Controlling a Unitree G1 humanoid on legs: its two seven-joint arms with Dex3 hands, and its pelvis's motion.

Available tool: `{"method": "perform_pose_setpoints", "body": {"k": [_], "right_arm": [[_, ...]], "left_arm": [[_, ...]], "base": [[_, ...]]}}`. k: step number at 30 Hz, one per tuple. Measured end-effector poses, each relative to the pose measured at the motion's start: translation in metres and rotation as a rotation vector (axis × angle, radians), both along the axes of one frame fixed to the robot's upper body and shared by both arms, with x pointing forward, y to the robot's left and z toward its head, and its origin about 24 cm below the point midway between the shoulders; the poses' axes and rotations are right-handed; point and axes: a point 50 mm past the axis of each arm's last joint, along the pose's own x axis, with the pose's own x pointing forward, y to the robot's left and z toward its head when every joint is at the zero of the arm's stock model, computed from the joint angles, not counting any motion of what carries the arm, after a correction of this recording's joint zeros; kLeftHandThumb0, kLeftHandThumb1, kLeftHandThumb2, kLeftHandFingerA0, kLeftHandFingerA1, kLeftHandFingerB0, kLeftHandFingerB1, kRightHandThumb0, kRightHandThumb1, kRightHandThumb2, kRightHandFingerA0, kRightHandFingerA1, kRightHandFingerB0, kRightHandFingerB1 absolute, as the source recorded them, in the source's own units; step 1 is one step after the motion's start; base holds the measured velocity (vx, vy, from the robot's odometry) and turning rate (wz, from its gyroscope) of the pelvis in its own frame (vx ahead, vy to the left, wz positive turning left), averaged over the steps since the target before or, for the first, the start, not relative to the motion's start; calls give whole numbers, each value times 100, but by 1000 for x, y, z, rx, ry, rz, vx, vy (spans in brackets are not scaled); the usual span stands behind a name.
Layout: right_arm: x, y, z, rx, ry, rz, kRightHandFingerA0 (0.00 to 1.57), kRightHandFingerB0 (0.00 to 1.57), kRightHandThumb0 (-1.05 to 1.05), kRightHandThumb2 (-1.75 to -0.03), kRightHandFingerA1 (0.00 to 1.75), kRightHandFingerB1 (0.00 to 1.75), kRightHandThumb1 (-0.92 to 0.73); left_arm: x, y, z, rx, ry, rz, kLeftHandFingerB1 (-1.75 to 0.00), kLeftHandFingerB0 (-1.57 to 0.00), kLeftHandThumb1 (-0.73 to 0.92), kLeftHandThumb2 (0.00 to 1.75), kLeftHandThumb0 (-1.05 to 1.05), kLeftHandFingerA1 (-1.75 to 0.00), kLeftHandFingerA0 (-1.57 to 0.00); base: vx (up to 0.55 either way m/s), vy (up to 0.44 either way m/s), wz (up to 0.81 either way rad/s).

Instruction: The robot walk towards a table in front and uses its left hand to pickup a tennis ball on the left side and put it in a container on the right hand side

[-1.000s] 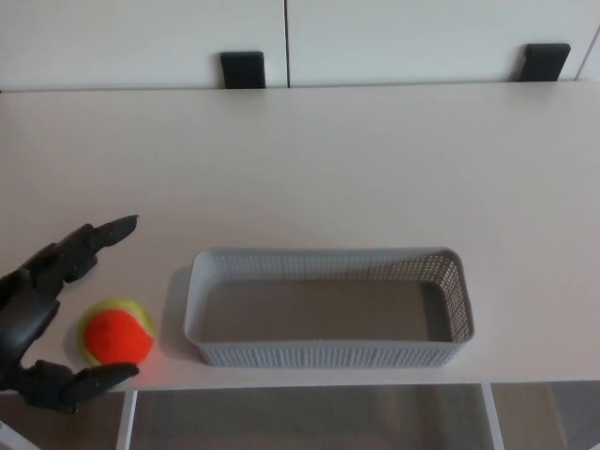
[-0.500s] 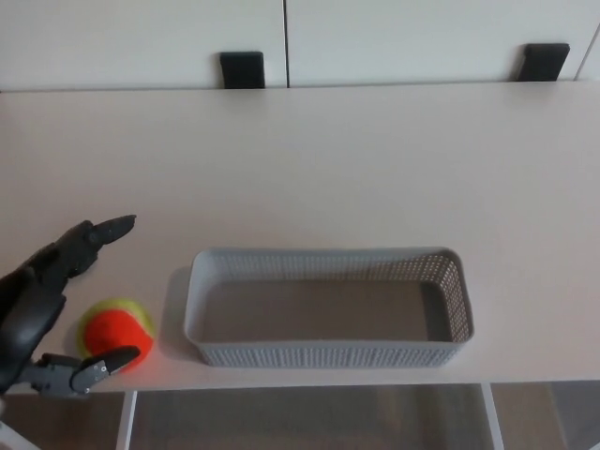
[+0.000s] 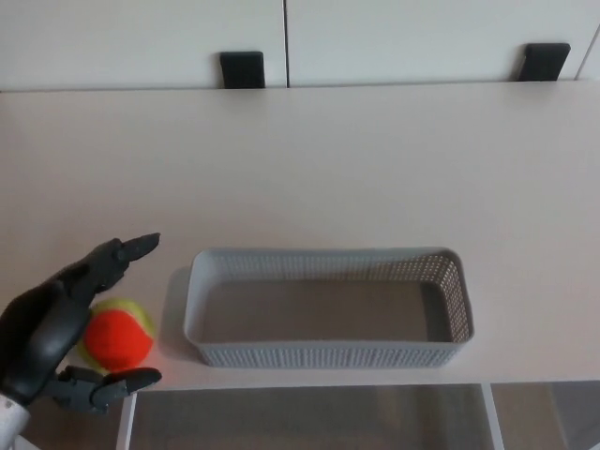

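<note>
A tennis ball (image 3: 119, 335), orange-red with a yellow-green rim, rests on the pale table (image 3: 309, 169) near its front left edge. My left hand (image 3: 61, 323) is open and cups around the ball from the left. Its upper fingers (image 3: 127, 252) reach over the ball's far side and the thumb (image 3: 112, 384) lies at the near side. Whether the hand touches the ball I cannot tell. A grey mesh basket (image 3: 328, 354) sits just right of the ball with nothing in it. My right hand does not show.
Two black brackets (image 3: 243, 68) (image 3: 546, 60) stand at the table's far edge against white panels. The table's front edge runs just below the basket and ball, with a white leg (image 3: 126, 422) under the ball.
My left hand has shifted right and closer around the ball, its upper fingers now reaching further over it. The ball and basket have not moved.
</note>
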Motion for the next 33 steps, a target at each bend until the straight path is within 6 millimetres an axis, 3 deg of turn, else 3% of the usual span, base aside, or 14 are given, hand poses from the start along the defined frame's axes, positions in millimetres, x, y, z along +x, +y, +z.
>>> {"method": "perform_pose_setpoints", "body": {"k": [14,17,18,19,20,21,23,24,25,26,28,29,30,33], "right_arm": [[1,0,1,1,-1,-4,59,40,-14,-54,44,38,-51],[1,-1,1,0,-1,-5,60,41,-13,-55,44,38,-52],[1,-1,1,0,-1,-5,60,41,-13,-55,44,38,-52],[1,-1,1,0,-1,-5,60,41,-13,-55,44,38,-52],[1,-1,1,0,-1,-6,62,40,-14,-55,45,38,-52],[1,-1,1,0,-1,-7,62,40,-14,-55,45,38,-52],[1,-1,1,1,0,-8,62,42,-15,-55,45,38,-51],[1,-1,1,1,0,-9,62,42,-15,-55,45,38,-51],[1,-1,1,1,1,-11,61,41,-16,-55,45,38,-51],[1,-2,1,1,1,-12,61,41,-16,-55,45,38,-51],[1,-2,1,1,1,-12,61,42,-16,-55,45,38,-52],[2,-2,1,1,0,-12,61,42,-16,-55,45,38,-52],[2,-2,1,2,-1,-12,62,42,-18,-56,45,38,-54],[4,-2,2,2,-5,-12,61,42,-18,-56,45,38,-55]], "left_arm": [[-8,0,-20,31,75,11,-35,-18,37,62,-43,-49,-34],[-8,3,-24,40,82,27,-36,-19,45,66,-45,-50,-38],[-8,4,-25,45,81,34,-31,-26,64,59,-31,-51,-65],[-8,4,-25,49,80,39,-31,-26,64,59,-31,-51,-65],[-8,5,-25,50,77,48,-36,-43,86,66,-25,-62,-103],[-7,6,-25,50,71,62,-36,-43,86,66,-25,-62,-103],[-6,9,-24,47,64,86,-42,-59,89,66,-23,-71,-116],[-6,9,-24,46,62,93,-42,-59,89,66,-23,-71,-116],[-5,9,-24,42,58,101,-49,-76,83,65,-18,-92,-113],[-5,9,-24,39,55,107,-49,-76,83,65,-18,-92,-113],[-5,10,-23,34,46,118,-74,-90,84,64,-8,-106,-104],[-4,10,-23,28,36,126,-74,-90,84,64,-8,-106,-104],[-4,9,-23,23,29,132,-91,-87,80,72,-8,-115,-102],[-4,7,-22,6,10,145,-95,-83,82,71,-6,-118,-101]], "base": [[0,0,0],[0,0,0],[0,0,0],[0,0,0],[0,0,0],[0,0,0],[0,0,0],[0,0,0],[0,0,0],[0,0,0],[0,0,0],[0,0,0],[0,0,0],[0,0,0]]}}
